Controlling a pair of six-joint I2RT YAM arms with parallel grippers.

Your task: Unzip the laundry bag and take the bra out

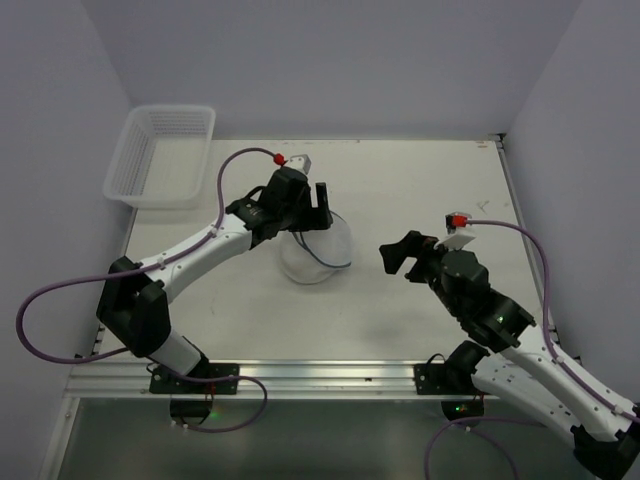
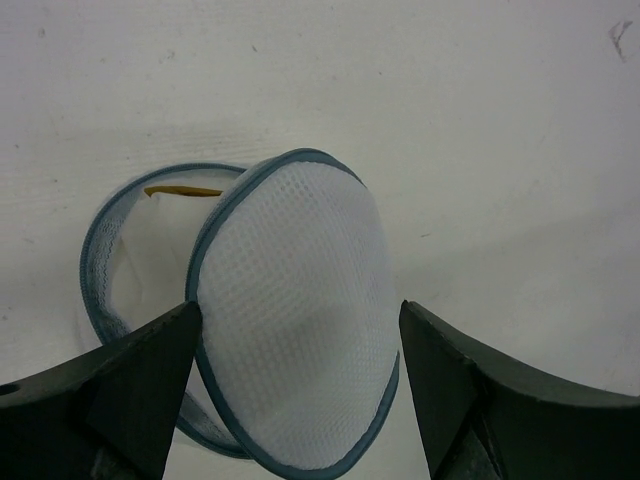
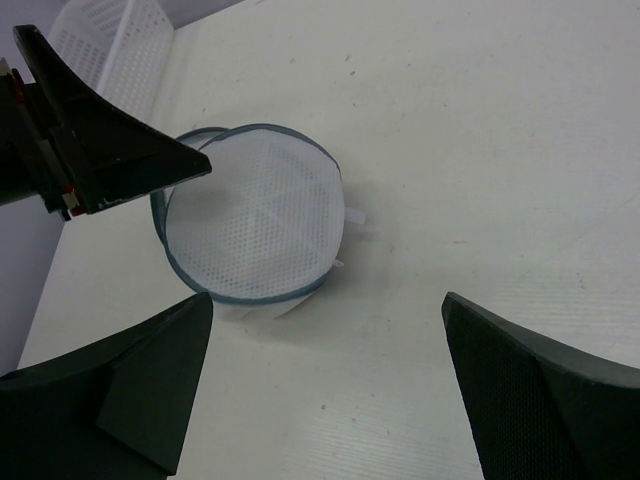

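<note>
laundry bag [image 2: 290, 290]: light, limp mesh, we judge | we'd pinch the stiffer zipper rim [image 2: 205, 250] | left gripper [image 2: 298, 325] apart, straddling it | right gripper [image 3: 328, 298] apart, clear

Bag [image 1: 322, 262] sits mid-desk [image 1: 420, 180]. Left gripper [image 1: 310, 212] hangs over its rear-left edge, jaws wide either side of the raised flap, blocking that approach. Open desk between bag and right gripper [image 1: 398, 255], jaws wide. Basket [image 1: 160, 155] fills far-left corner, well apart.
</note>
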